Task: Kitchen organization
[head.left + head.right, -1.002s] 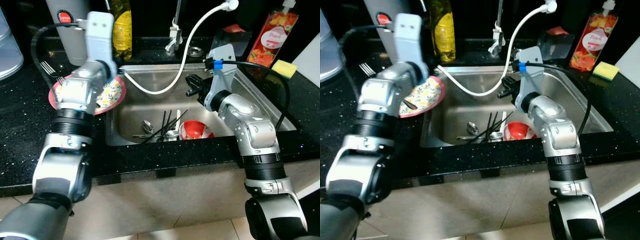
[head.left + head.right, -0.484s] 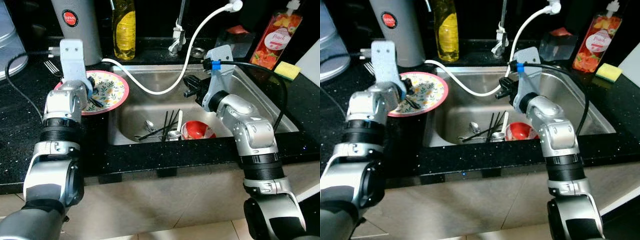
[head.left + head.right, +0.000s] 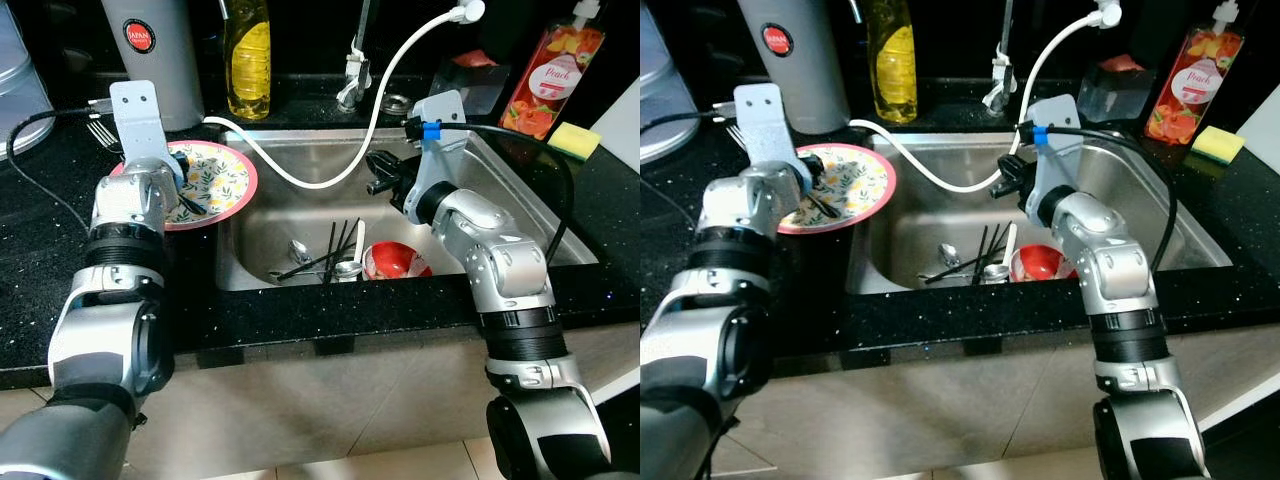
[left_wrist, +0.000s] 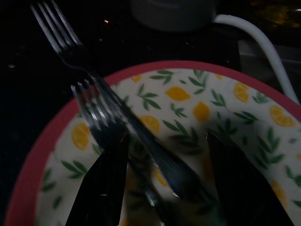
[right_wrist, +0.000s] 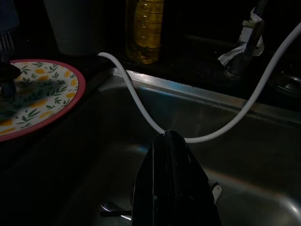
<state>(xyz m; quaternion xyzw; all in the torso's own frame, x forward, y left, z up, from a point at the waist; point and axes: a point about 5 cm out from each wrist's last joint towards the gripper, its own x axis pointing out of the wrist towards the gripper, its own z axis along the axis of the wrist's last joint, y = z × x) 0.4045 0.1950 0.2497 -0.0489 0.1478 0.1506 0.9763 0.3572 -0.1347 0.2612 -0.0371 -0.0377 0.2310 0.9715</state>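
From the head views, the left arm reaches forward over the black tabletop (image 3: 40,270), its left gripper (image 3: 190,200) low over the lemon-patterned plate (image 3: 228,178) beside the sink (image 3: 500,170). The right arm bends inward, the right gripper (image 3: 380,172) hovering above the basin near the white hose (image 3: 330,170).

Left wrist view: jaws parted, straddling a fork (image 4: 141,146) lying across the plate, not gripping it.

Right wrist view: jaws closed together, empty, above the sink.

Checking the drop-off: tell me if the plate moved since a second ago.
No. The plate was flat on the counter; now it still lies there.
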